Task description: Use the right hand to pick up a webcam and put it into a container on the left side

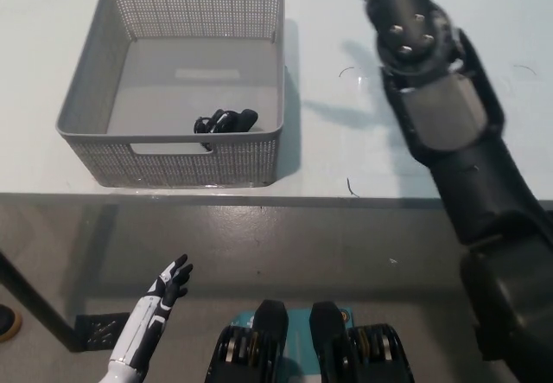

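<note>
1. The black right arm point(449, 132) reaches up over the table's far right part; its hand is out of view past the top edge, so I cannot tell how its fingers stand.
2. The white left hand point(164, 292) rests below the table's near edge, fingers apart, holding nothing.
3. The webcam point(223, 123), small, black and lumpy, lies inside the container point(95, 98), near its front wall.
4. The container is a grey perforated basket with cut-out handles, on the matte white table point(346, 175) at its near left edge.
5. Risk: a sweep of the arm could clip the light basket's right wall and push it.
</note>
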Controlling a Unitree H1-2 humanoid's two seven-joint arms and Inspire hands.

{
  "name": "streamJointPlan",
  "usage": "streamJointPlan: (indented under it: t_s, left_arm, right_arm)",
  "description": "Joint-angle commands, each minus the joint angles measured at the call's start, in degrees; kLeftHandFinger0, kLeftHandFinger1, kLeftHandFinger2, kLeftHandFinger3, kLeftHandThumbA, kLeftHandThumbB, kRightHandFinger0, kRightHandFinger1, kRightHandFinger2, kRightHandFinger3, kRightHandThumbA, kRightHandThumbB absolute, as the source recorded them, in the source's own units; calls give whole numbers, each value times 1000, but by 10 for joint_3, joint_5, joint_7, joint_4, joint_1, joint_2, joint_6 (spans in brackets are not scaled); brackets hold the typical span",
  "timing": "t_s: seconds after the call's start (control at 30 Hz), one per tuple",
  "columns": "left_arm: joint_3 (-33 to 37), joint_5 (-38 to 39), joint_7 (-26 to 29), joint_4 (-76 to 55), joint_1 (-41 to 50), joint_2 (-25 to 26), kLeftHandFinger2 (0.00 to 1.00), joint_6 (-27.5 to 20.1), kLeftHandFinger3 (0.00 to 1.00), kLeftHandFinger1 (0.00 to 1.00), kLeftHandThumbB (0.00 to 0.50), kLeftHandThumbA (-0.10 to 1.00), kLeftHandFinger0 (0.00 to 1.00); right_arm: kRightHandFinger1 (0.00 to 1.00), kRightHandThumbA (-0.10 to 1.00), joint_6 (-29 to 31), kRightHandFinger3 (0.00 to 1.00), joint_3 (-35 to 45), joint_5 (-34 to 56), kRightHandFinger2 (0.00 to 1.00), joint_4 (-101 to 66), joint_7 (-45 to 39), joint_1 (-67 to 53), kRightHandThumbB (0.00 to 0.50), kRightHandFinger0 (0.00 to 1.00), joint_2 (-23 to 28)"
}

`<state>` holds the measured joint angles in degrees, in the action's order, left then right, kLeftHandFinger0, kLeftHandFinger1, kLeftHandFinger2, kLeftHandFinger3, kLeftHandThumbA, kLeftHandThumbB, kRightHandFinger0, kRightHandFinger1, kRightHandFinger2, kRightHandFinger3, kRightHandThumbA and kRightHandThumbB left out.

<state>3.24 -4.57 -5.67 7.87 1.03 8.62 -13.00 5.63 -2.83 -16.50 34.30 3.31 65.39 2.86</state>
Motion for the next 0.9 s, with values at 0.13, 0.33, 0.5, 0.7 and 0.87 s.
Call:
streamJointPlan:
  t_s: [0.13, 0.33, 0.5, 0.7, 0.87]
  left_arm:
    - [1, 2, -12, -16, -14, 16, 1000, 0, 1000, 1000, 137, 1000, 1000]
    - [-6, 9, -12, -13, -26, 17, 1000, 4, 1000, 1000, 140, 1000, 1000]
    - [-8, 12, -13, -19, -21, 20, 1000, 4, 1000, 1000, 131, 1000, 1000]
    - [-13, 16, -13, -6, -42, 21, 1000, 3, 1000, 1000, 144, 1000, 1000]
    - [-11, 19, -15, -1, -46, 20, 1000, -1, 1000, 1000, 145, 1000, 1000]
  right_arm:
    - [1000, 1000, -107, 1000, 96, 155, 1000, -429, -61, -149, 375, 1000, 74]
    - [1000, 1000, -129, 1000, 94, 212, 1000, -597, -75, -290, 385, 1000, 92]
    - [1000, 1000, -124, 1000, 78, 261, 1000, -665, -71, -407, 424, 1000, 77]
    - [1000, 1000, -76, 1000, 41, 276, 1000, -672, -87, -533, 399, 1000, 71]
    - [1000, 1000, -53, 1000, 20, 276, 1000, -625, -108, -595, 417, 1000, 67]
